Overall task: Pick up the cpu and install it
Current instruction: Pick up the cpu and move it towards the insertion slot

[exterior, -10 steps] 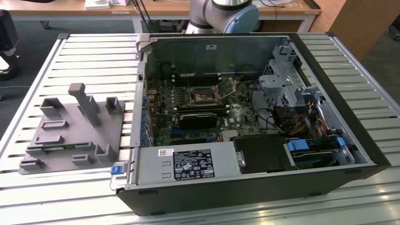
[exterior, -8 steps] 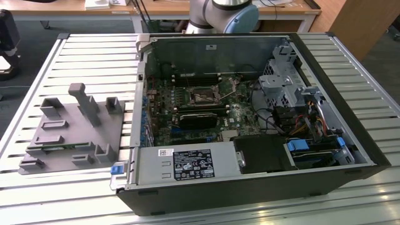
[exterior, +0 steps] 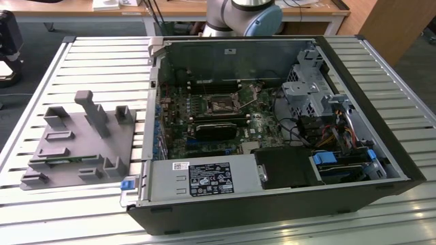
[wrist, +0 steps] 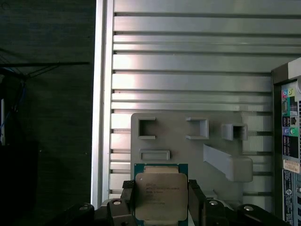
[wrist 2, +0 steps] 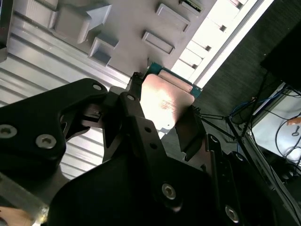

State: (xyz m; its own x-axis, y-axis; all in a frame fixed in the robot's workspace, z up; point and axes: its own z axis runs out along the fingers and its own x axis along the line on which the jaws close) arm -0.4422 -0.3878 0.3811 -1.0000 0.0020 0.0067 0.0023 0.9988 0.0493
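The black gripper is pinching the cpu. One black finger presses on each side edge of the chip, and the fingers are only as far apart as the chip is wide. Both wrist views show this hold. In the second wrist view the cpu sits right between the two finger tips, with its flat top showing.

The cpu is a thin, flat square. Its top is smooth, shiny grey metal that catches the light. A thin green rim runs around the metal.

Below the fingertips is a grey plastic tray. It looks dull and smooth. It has little box-shaped pockets, low walls and one long slanted peg. The chip is not touching the tray but hanging well above it.

Under the tray is a silver metal table made of long, shiny strips with dark grooves between them. Off to one side of the gripper is the edge of a black computer case.

In the exterior view the case lies open on the table. Inside it is a green board with a square, black-framed socket near its middle. The grey tray lies beside the case. The round grey and blue base of the arm stands behind the case.
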